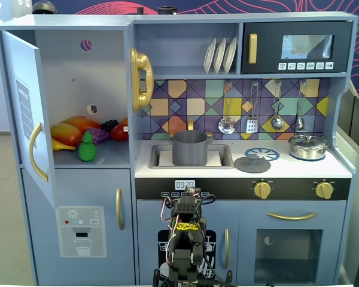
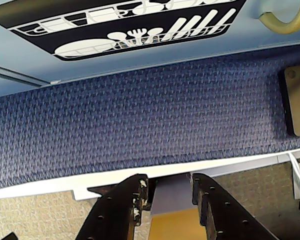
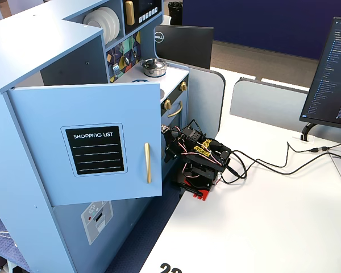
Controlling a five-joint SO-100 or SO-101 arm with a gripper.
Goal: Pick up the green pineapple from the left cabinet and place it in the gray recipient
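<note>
The green pineapple (image 1: 87, 147) stands at the front of the shelf in the left cabinet (image 1: 72, 66), whose door (image 1: 24, 107) is swung open. The gray recipient (image 1: 189, 147) stands in the sink, right of the cabinet. My arm (image 1: 185, 233) is folded low in front of the kitchen's lower doors, far below both. My gripper (image 2: 170, 182) points down at the white table edge and blue carpet; its jaws stand a little apart with nothing between them. It also shows by the kitchen front in a fixed view (image 3: 171, 152). The pineapple and recipient are hidden in that view.
A mango (image 1: 72, 130), purple grapes (image 1: 103, 130) and a red fruit (image 1: 120, 132) lie behind the pineapple. A flat gray lid (image 1: 252, 163) and a silver pot (image 1: 308, 146) sit on the counter. The open door (image 3: 91, 142) juts toward the arm. Cables (image 3: 273, 162) and a monitor (image 3: 329, 68) are on the table.
</note>
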